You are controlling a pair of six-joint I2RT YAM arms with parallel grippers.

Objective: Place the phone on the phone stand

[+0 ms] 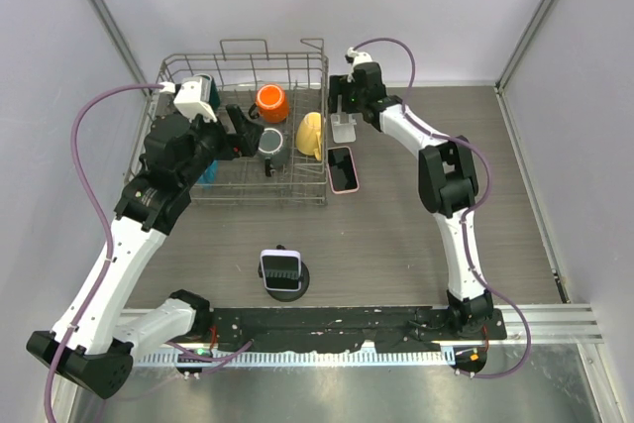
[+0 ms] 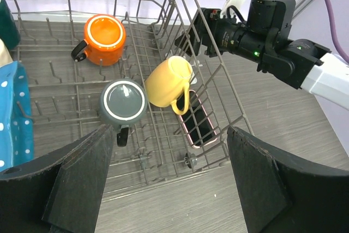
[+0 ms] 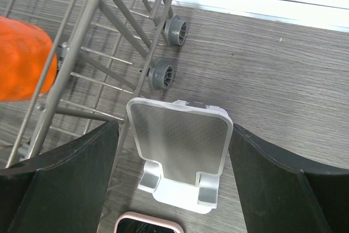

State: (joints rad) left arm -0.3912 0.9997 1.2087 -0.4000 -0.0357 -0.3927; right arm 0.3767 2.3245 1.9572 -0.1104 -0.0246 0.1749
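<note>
The phone [image 1: 344, 168], in a pink case with a dark screen, lies flat on the table just right of the dish rack. It shows through the rack wires in the left wrist view [image 2: 199, 124], and its top edge shows in the right wrist view [image 3: 147, 224]. The silver phone stand [image 1: 343, 127] stands upright just beyond it, empty [image 3: 180, 145]. My right gripper [image 1: 341, 98] is open, with a finger on either side of the stand [image 3: 174, 130], not touching it. My left gripper [image 1: 246, 130] is open and empty over the rack [image 2: 169, 135].
The wire dish rack [image 1: 253, 196] holds an orange mug [image 1: 270, 102], a yellow mug [image 1: 310, 134], a grey mug [image 1: 272, 144] and a blue dotted item [image 1: 207, 171]. A black round base with a small dark device [image 1: 283, 272] sits near the front edge.
</note>
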